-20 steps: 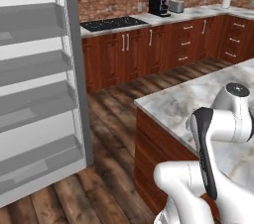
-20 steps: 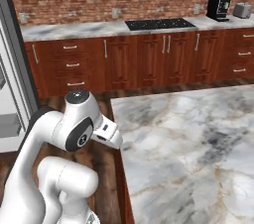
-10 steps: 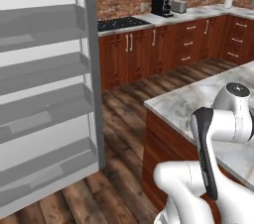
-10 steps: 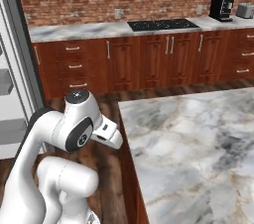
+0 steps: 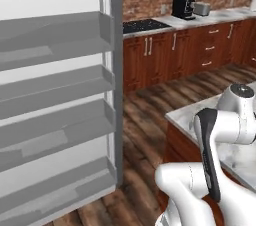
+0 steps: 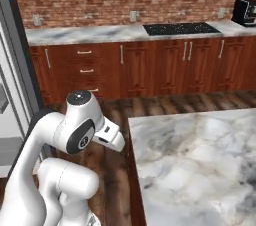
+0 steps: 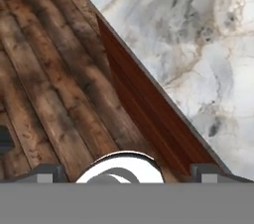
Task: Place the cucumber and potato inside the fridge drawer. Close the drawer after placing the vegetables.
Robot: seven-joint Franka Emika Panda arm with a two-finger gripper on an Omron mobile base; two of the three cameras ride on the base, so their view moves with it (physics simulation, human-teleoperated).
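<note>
- The jaws are seen in the hand view to stand at their widest, one fingertip (image 7: 47, 172) at each lower corner; nothing is held between them; they are pointed down at the wooden floor (image 7: 54, 84) just beside a corner of the marble bench (image 7: 198, 44).
- The arm (image 6: 75, 132) is folded close over its base, between the bench and the fridge (image 5: 60, 95); the fridge is open, and grey tiers are stacked inside it.
- Which low tier is the fridge drawer cannot be told from these pictures; where the cucumber and the potato lie cannot be told either; the task is judged to be at its approach, with nothing yet placed.
- The cucumber is expected to be light, stiff and inclined to roll; it is best taken across its short axis at the middle, so that neither end tips down.
- The potato is expected to be firm, somewhat heavier and rounded, so it may squirt out of a shallow pinch; it should be taken across its narrower width at the widest belly, with the jaws well down around it.
- The drawer is judged rigid and sliding; it is best shut by a flat push on the middle of its front panel.
</note>
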